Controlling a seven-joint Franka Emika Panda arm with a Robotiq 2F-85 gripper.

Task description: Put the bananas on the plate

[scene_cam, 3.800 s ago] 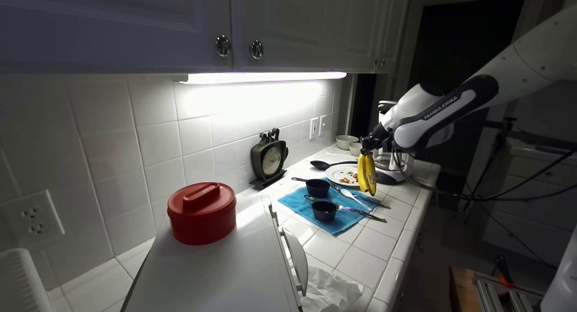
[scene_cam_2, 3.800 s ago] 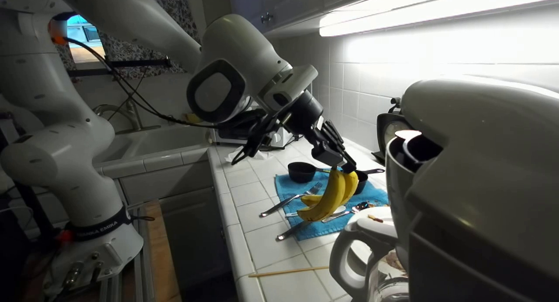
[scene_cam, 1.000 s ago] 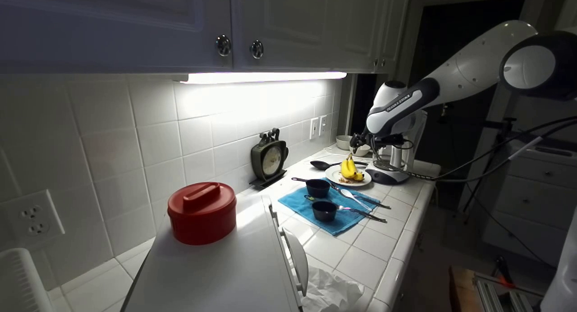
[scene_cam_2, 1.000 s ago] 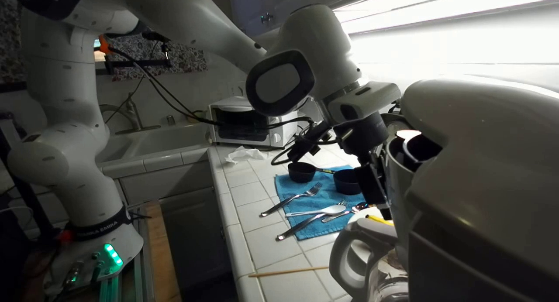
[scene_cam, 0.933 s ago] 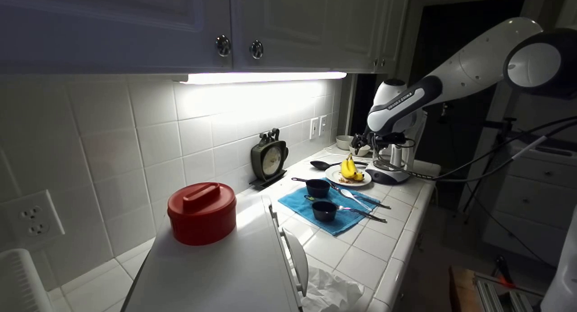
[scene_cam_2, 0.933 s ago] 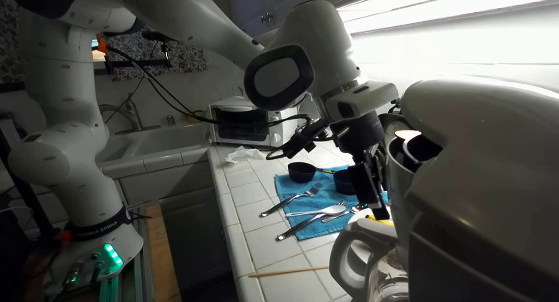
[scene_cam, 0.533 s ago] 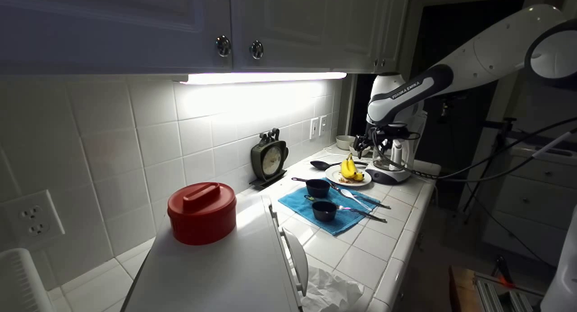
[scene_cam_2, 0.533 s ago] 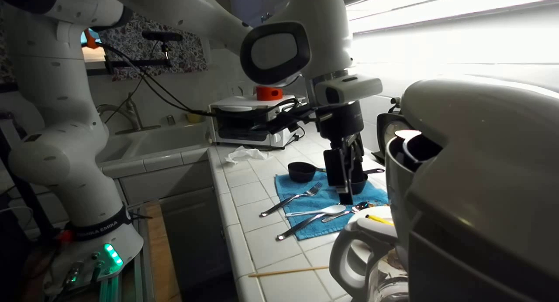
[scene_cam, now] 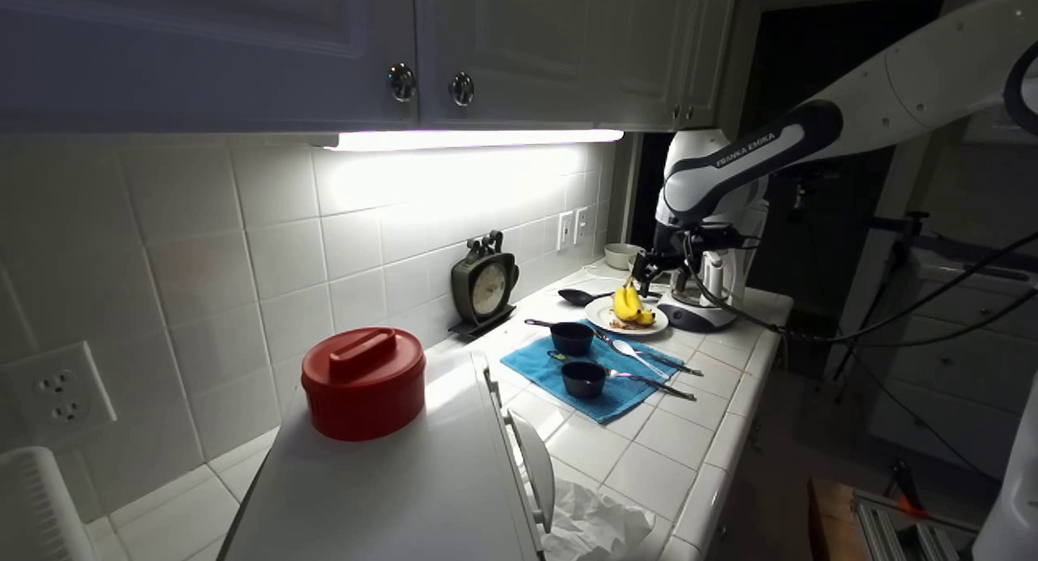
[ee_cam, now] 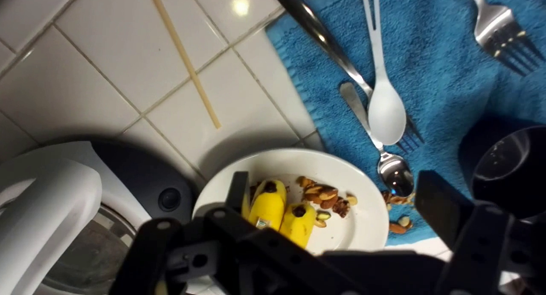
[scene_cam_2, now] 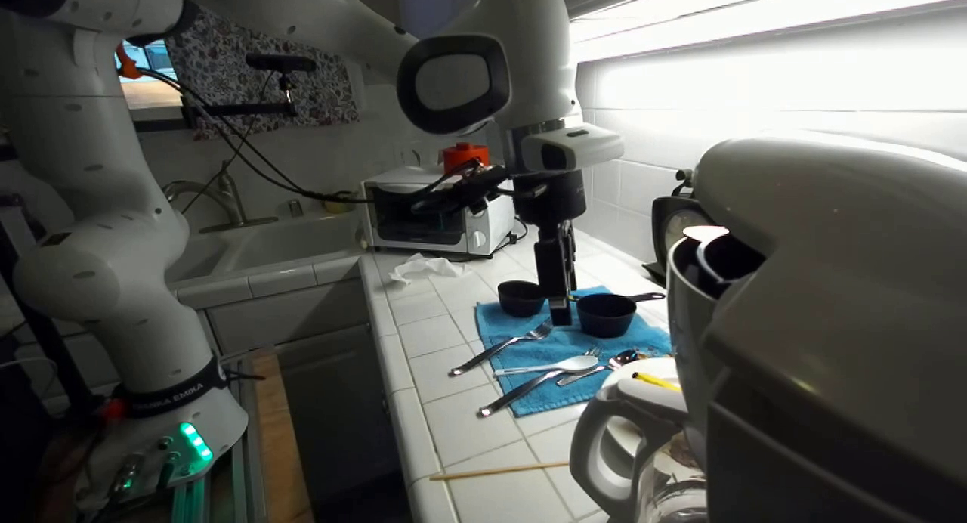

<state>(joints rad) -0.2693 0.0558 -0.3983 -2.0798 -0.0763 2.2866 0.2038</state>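
The yellow bananas (scene_cam: 626, 301) rest on the white plate (scene_cam: 660, 321), stems up, beside scattered nuts. In the wrist view the bananas (ee_cam: 268, 206) show two dark tips and a sticker, lying on the left part of the plate (ee_cam: 370, 203); the gripper hides their lower ends. My gripper (ee_cam: 334, 185) is wide open, its fingertips far apart with nothing held between them. In an exterior view the gripper (scene_cam_2: 560, 317) points down above the counter. Only a yellow sliver of the bananas (scene_cam_2: 654, 380) shows there, the coffee maker covering the rest.
The coffee maker (scene_cam_2: 823, 281) stands close by the plate. A blue cloth (scene_cam: 624, 403) holds dark measuring cups (scene_cam: 584, 378) and cutlery. A black spoon (scene_cam: 576, 297), bowls (scene_cam: 622, 255) and a scale (scene_cam: 489, 289) sit along the wall; a thin stick (scene_cam_2: 498, 470) lies near the counter edge.
Several seconds ago the bananas hung from my gripper; by a second ago they lay on the plate, released. Since then the gripper has drawn away from the coffee maker and turned more upright.
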